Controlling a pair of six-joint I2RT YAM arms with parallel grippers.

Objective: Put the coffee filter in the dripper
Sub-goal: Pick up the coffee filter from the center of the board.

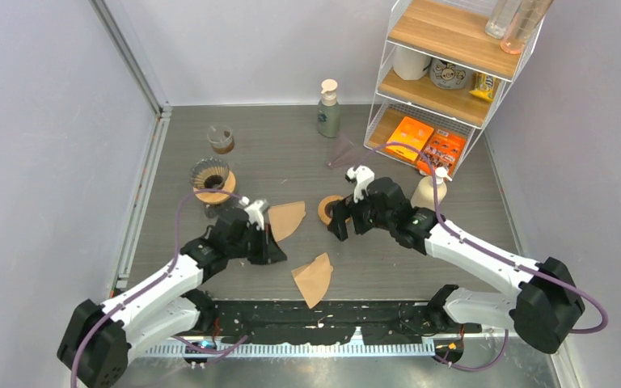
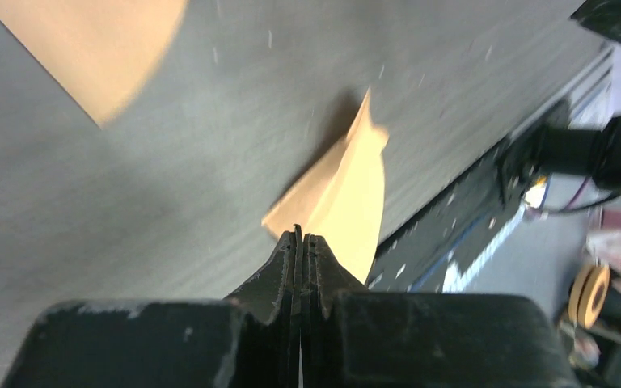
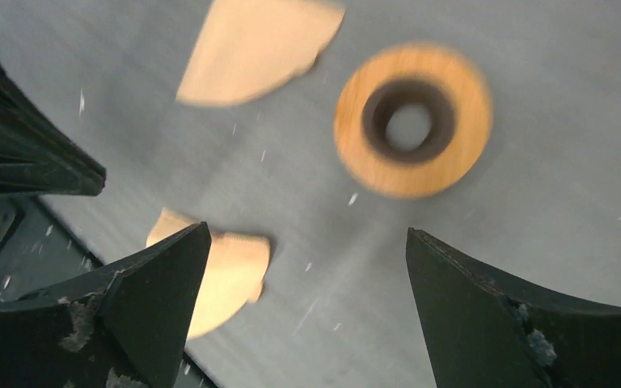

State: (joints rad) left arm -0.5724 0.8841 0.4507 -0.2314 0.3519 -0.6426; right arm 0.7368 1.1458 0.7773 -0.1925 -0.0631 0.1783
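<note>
Nearest the bases I've got a brown paper cone filter lying flat on the grey table. Just left of it is my left gripper, low over the table. Its fingers are pressed together with nothing visible between them, tips just short of that filter's corner. A second brown paper filter lies just beyond the left gripper, also on the table. My right gripper sits mid-table, spread wide and holding nothing, with a flat wooden ring on the table beside it; the wrist view is blurred. The glass dripper with wooden collar stands further back on the left, apart from both filters. Behind it is a small glass cup, and further right a green pump bottle. A white wire shelf with wooden boards fills the far right corner.
</note>
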